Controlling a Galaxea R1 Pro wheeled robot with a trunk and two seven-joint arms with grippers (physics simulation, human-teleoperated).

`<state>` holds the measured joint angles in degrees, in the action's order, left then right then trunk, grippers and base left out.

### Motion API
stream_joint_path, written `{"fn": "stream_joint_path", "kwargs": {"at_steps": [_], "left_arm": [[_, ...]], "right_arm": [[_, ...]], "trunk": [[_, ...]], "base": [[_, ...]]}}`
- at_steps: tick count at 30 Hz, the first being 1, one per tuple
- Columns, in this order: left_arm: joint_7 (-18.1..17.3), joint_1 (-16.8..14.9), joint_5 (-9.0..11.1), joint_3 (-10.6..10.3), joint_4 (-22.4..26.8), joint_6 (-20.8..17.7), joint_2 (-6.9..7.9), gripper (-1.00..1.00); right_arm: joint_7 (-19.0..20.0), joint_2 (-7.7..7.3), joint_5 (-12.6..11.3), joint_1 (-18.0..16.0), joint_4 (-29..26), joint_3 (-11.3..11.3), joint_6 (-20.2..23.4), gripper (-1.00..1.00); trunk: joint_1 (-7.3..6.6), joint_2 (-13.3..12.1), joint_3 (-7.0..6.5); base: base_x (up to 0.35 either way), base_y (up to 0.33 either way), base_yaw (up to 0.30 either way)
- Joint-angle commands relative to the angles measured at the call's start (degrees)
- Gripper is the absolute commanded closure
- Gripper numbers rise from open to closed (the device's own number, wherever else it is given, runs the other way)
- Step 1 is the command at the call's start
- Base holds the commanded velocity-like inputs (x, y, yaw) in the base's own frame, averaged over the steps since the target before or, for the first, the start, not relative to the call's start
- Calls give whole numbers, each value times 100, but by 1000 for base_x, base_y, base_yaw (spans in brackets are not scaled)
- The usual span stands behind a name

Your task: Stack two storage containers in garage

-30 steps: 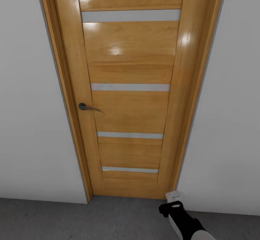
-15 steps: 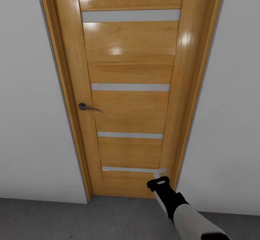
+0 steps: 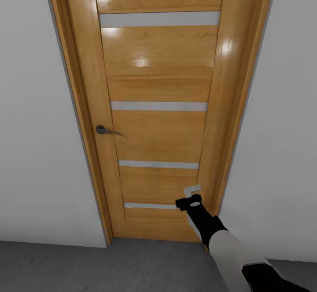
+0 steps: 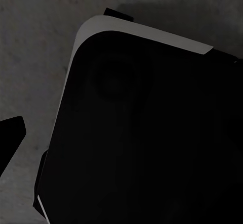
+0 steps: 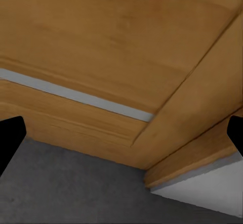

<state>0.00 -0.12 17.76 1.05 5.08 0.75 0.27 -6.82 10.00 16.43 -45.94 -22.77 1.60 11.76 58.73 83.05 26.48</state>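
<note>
- The right jaws (image 3: pixel 192 191) are raised in front of the lower right part of a closed wooden door (image 3: pixel 158 89), just beside the door's hinge-side stile and well short of its surface; they do not touch it.
- In the right wrist view the two dark fingertips (image 5: pixel 10 140) sit at opposite edges of the picture with a wide gap between them, so these jaws stand spread apart and hold nothing.
- Beyond those jaws lie honey-coloured door panels, a pale grey inlaid strip (image 5: pixel 76 96), the door frame (image 5: pixel 202 158), a patch of white wall (image 5: pixel 207 193) and dark grey floor (image 5: pixel 66 183).
- The door handle (image 3: pixel 103 129) is a dark lever on the side of the door far from the right jaws, higher than they are.
- White walls (image 3: pixel 35 151) flank the frame on both sides; the floor (image 3: pixel 110 265) below the jaws is mottled dark grey concrete.
- The left wrist view looks down on a black, rounded-cornered body with a pale edge (image 4: pixel 142 133) over the same grey floor; one dark fingertip (image 4: pixel 9 135) shows at the border. Whether the left jaws are apart or together cannot be told.
- Where the two storage containers are cannot be told from these views.
</note>
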Motion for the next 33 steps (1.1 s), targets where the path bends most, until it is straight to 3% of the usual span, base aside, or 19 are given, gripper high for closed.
{"fn": "stream_joint_path", "kwargs": {"at_steps": [1,8,18,29,33], "left_arm": [[0,-2,22,8,2,9,0,-100],[0,-6,17,9,3,46,0,-100],[0,-6,17,9,2,48,0,-100],[0,-6,17,9,2,48,0,-100],[0,-6,17,9,2,48,0,-100]], "right_arm": [[15,0,10,-35,-42,50,12,-100],[-140,0,122,128,-200,-96,-11,-100],[-144,0,123,190,-201,-99,-7,-100],[-144,0,123,190,-201,-94,-43,-100],[-144,0,125,190,-187,-91,-265,-100]], "trunk": [[0,3,6],[0,3,6],[0,3,-15],[0,3,-17],[0,3,-17]], "base": [[0,0,0],[0,0,4],[0,0,199],[0,0,24],[0,0,0]]}}
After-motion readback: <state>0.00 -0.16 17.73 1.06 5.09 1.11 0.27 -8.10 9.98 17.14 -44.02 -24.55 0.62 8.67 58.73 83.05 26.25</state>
